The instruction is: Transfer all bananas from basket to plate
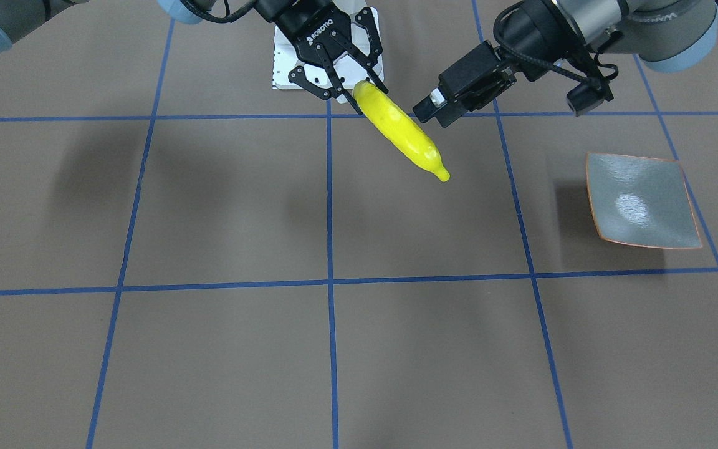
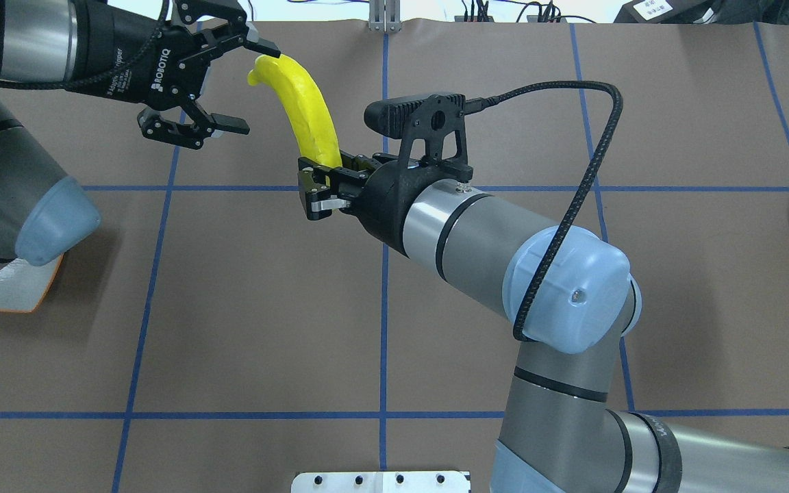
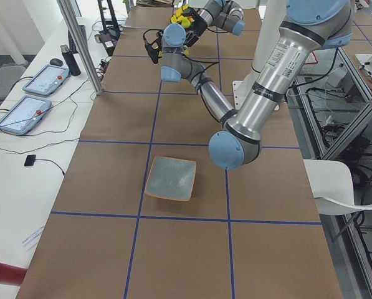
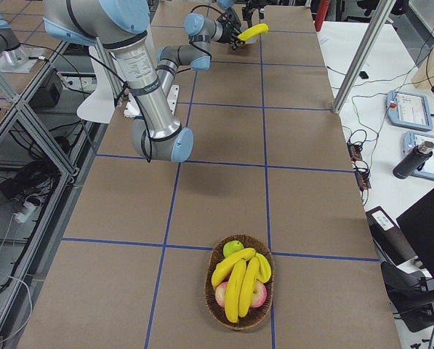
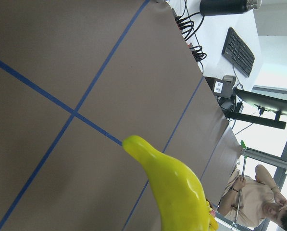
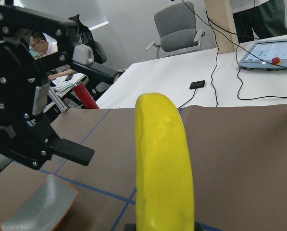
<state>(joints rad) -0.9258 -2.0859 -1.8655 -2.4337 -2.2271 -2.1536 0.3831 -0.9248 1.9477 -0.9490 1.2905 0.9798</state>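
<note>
My right gripper [image 2: 319, 183] is shut on the thick end of one yellow banana [image 2: 302, 113] and holds it above the table; it also shows in the front view [image 1: 359, 92]. The banana [image 1: 406, 137] points toward my left side. My left gripper [image 2: 251, 89] is open and empty, its fingers beside the banana's free tip and apart from it in the right wrist view [image 6: 76, 151]. The grey-green plate [image 1: 642, 199] with its orange rim lies empty on my left. Four more bananas [image 4: 240, 280] lie in the wicker basket [image 4: 215, 309] far to my right.
The basket also holds apples [image 4: 259, 294] and a green fruit [image 4: 233, 249]. A white mounting plate [image 1: 284, 56] sits at the robot's base. Blue tape lines cross the brown table. My left arm's elbow hangs over part of the plate [image 2: 14, 291].
</note>
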